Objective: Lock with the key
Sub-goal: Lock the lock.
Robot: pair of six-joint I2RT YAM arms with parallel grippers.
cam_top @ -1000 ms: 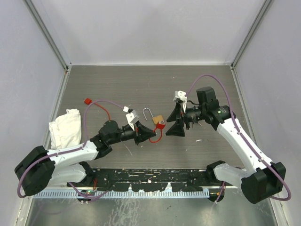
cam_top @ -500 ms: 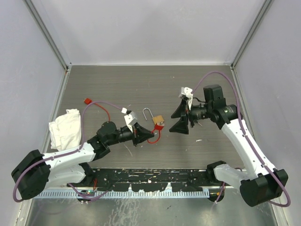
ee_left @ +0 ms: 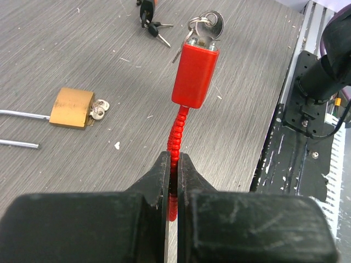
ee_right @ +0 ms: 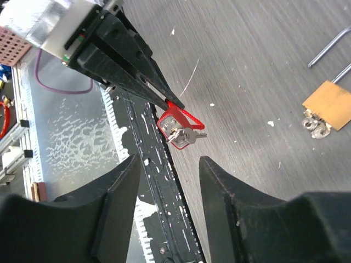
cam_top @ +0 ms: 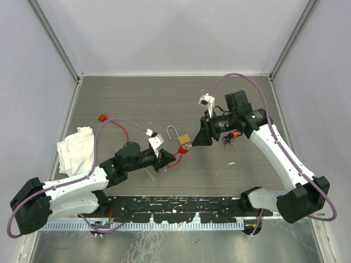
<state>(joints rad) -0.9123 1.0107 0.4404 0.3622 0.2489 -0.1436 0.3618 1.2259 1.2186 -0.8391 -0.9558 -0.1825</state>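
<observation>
My left gripper (ee_left: 174, 159) is shut on the red cable of a small red lock (ee_left: 195, 74) and holds it above the table; a silver key (ee_left: 208, 23) sits in the lock's end. In the top view the left gripper (cam_top: 163, 155) is left of the red lock (cam_top: 186, 146). My right gripper (ee_right: 169, 159) is open and empty, its jaws facing the red lock (ee_right: 174, 127) from close by; it shows in the top view (cam_top: 196, 140). The dark-headed key bunch (ee_left: 152, 26) lies on the table (cam_top: 228, 142) under the right arm.
A brass padlock (cam_top: 184, 138) with an open shackle and its own silver keys lies just behind the red lock (ee_left: 72, 108). A white cloth (cam_top: 77, 147) lies at the left. A red connector with a red wire (cam_top: 101, 116) lies behind it. A black rail (cam_top: 175, 208) runs along the near edge.
My right gripper has turned and shifted slightly, close up to the red lock. My left gripper, still holding the cable, has shifted slightly.
</observation>
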